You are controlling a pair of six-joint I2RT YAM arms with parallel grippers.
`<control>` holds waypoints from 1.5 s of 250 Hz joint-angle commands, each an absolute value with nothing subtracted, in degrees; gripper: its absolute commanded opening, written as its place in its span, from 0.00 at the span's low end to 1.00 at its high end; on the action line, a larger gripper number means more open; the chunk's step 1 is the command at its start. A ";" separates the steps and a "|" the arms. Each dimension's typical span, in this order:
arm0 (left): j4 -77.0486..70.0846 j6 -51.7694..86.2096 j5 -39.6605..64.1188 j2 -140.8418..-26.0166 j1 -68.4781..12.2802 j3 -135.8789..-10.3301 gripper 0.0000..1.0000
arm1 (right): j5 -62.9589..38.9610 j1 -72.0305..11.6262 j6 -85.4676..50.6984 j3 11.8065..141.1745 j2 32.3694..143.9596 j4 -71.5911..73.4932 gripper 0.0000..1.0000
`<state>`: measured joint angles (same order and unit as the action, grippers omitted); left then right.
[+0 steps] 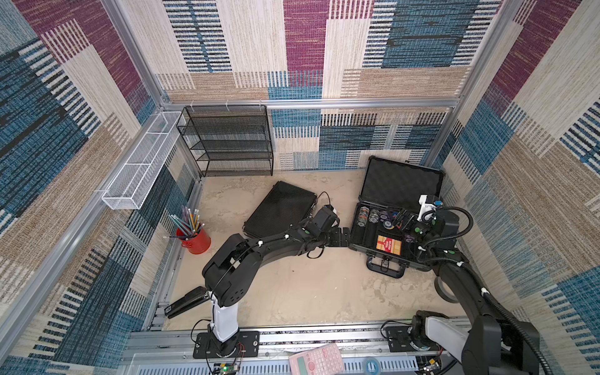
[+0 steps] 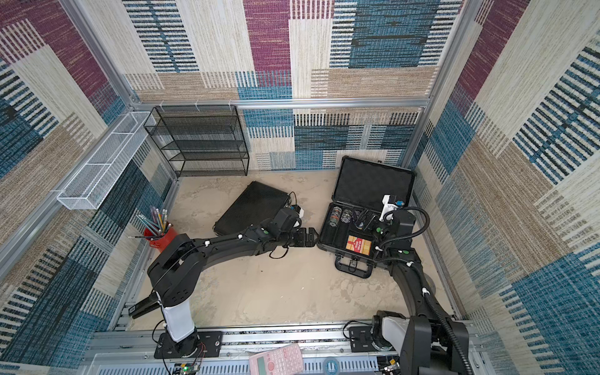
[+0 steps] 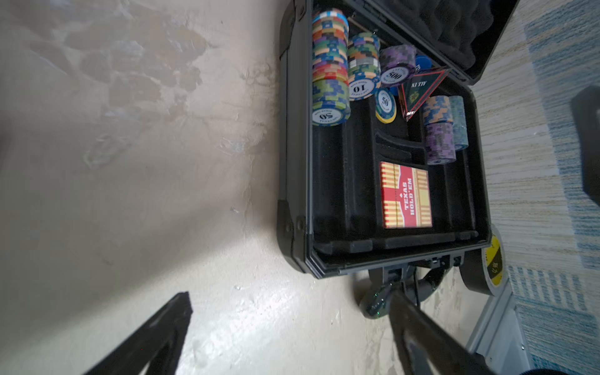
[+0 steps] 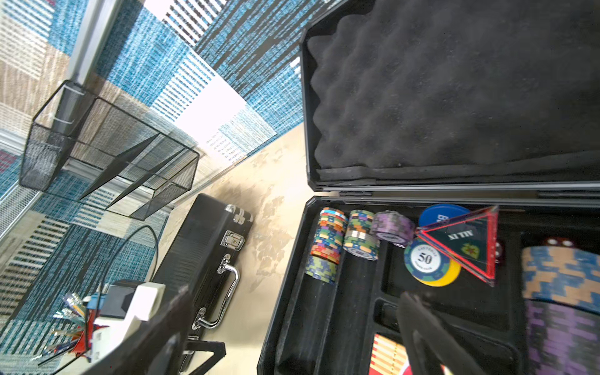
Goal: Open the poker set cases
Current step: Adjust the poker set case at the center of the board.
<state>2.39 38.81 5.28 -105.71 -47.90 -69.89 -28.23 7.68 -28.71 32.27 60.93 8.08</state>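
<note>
The thicker grey case [image 1: 358, 238] stands open at the right, its foam-lined lid [image 1: 402, 181] upright. Poker chips [image 3: 329, 65] and a red card box [image 3: 406, 194] lie in its tray. The slim black ribbed case [image 1: 279, 209] lies shut mid-table, its silver latches and handle [image 4: 229, 292] facing the grey case. My left gripper [image 1: 344, 239] is open and empty by the grey case's [image 3: 292, 162] near-left corner, just off its wall. My right gripper [image 1: 402, 220] hovers open over the tray, holding nothing; in its wrist view [image 4: 297, 302] the fingers straddle the tray's edge.
A black wire-mesh rack [image 1: 227, 139] stands at the back wall, with a white mesh basket [image 1: 143, 162] on the left wall. A red cup of pencils [image 1: 194, 238] and a stapler [image 1: 186, 302] sit at the left. A tape roll [image 3: 493, 263] lies beside the grey case's handle [image 1: 386, 264].
</note>
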 commanded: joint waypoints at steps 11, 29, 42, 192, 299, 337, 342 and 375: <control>2.57 33.01 -4.31 -100.71 -48.10 -67.15 0.99 | -28.61 4.97 -30.87 31.00 59.07 16.34 1.00; 2.21 32.00 -7.65 -98.06 -48.11 -65.34 0.99 | -27.27 2.85 -31.41 30.80 58.65 17.48 1.00; 1.76 31.16 -9.59 -96.21 -48.13 -64.01 0.99 | -26.17 1.22 -31.61 30.73 58.71 17.97 1.00; 3.16 27.76 -26.35 -79.54 -42.36 -54.15 0.99 | -13.55 -19.48 -34.77 32.50 72.23 28.96 0.97; 13.01 32.01 -27.71 -67.80 -29.81 -45.92 0.99 | -13.72 -27.66 -35.35 43.68 89.57 30.23 0.94; 15.14 33.55 -25.71 -65.54 -25.62 -44.03 0.99 | -14.24 -30.41 -36.27 46.84 94.09 30.29 0.93; 15.21 33.68 -25.06 -65.21 -24.93 -43.74 0.99 | -14.24 -30.80 -36.29 47.29 94.73 30.20 0.93; 16.30 34.90 -20.65 -63.85 -20.55 -42.08 0.99 | -14.24 -31.45 -37.50 49.56 98.44 30.20 0.93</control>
